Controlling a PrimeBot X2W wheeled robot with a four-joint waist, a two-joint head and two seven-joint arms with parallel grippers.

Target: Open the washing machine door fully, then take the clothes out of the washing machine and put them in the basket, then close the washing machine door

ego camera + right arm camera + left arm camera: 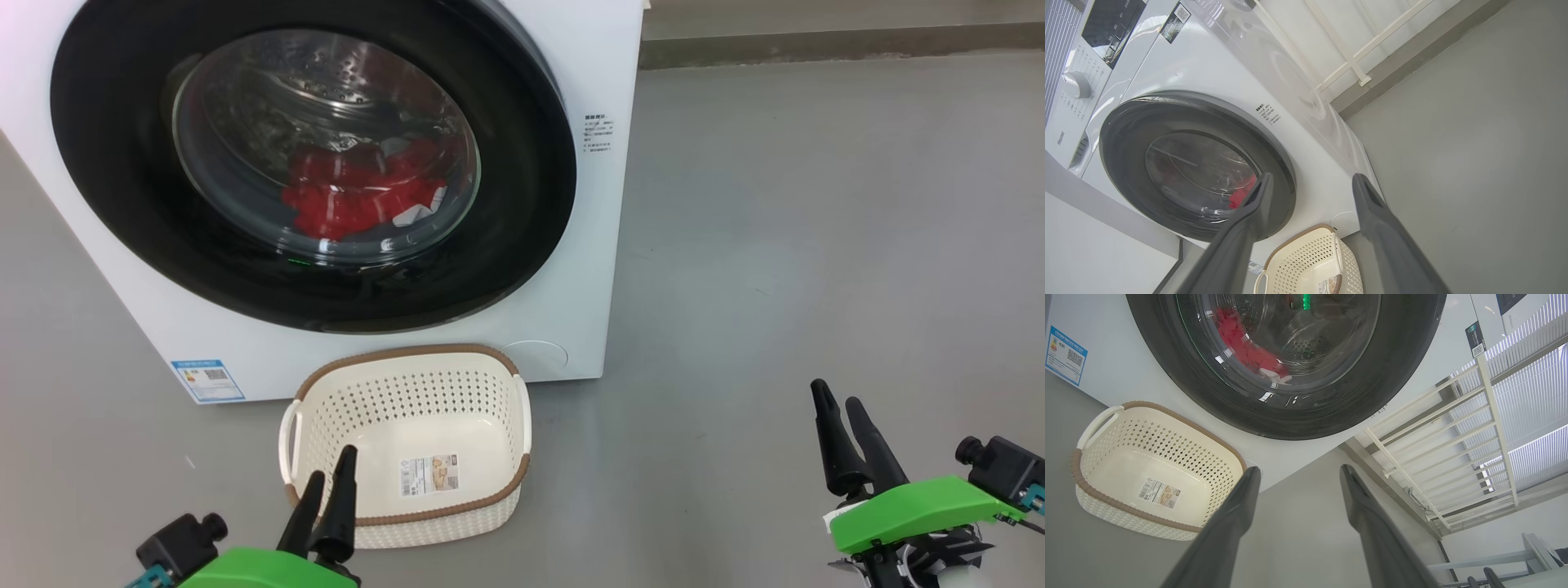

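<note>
The washing machine door [531, 188] fills the upper left of the head view. As far as you can judge from this angle, it sits flush against the washing machine [608, 269] — shut. Through its glass you can see the clothes [351, 196], a red heap with some white, lying low in the drum. The basket [408, 390] stands on the grey floor [775, 245] just below the door, at lower centre of the frame and close to the machine's front. A paper label [429, 475] is stuck to its bottom.

Your left gripper [332, 464] shows at the lower left, with its fingertips overlapping the basket's near left corner in the frame. In the left wrist view its fingers are spread wide and hold nothing. Your right gripper [834, 394] — lower right, well apart from basket and machine — is likewise spread and empty, as its own wrist view shows.
</note>
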